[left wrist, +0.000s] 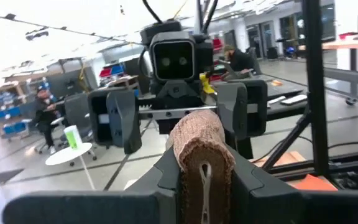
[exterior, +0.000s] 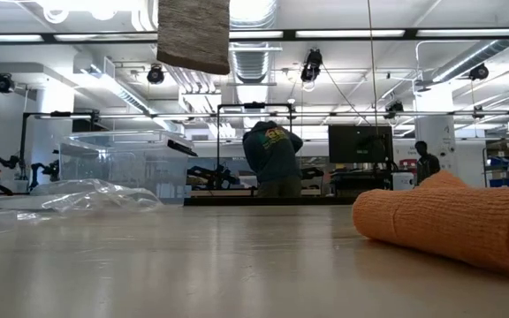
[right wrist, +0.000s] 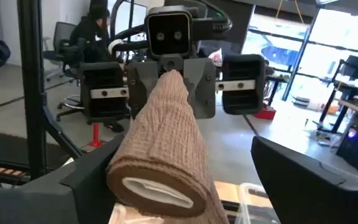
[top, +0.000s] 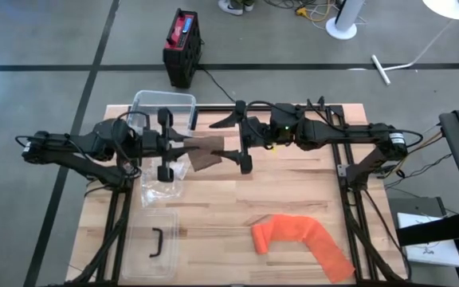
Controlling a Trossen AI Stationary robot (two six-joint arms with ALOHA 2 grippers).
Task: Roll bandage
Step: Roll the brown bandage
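Note:
A brown bandage [top: 205,151], partly rolled, is held in the air over the table's far middle. My left gripper [top: 188,150] comes from the left and is shut on it. My right gripper [top: 235,143] faces it from the right and is open. Its fingers stand wide on either side of the roll's free end [right wrist: 157,186] without touching it. In the low view only the bandage's lower part [exterior: 193,35] shows, high above the tabletop. An orange bandage [top: 301,239] lies mostly unrolled on the table at the near right. My left gripper pinches one end of the brown roll [right wrist: 173,84] between its two fingers [left wrist: 253,186]. The fingers come level from the table's left and lie along the roll. The roll sticks out about level toward the right gripper, lifted clear of the table, with some cloth hanging below it.
A clear plastic box [top: 164,108] stands at the far left, with a crumpled clear bag [top: 159,183] in front of it. A clear lid with a black handle [top: 156,243] lies near left. A black and red case [top: 183,44] sits on the floor beyond. People stand in the room behind.

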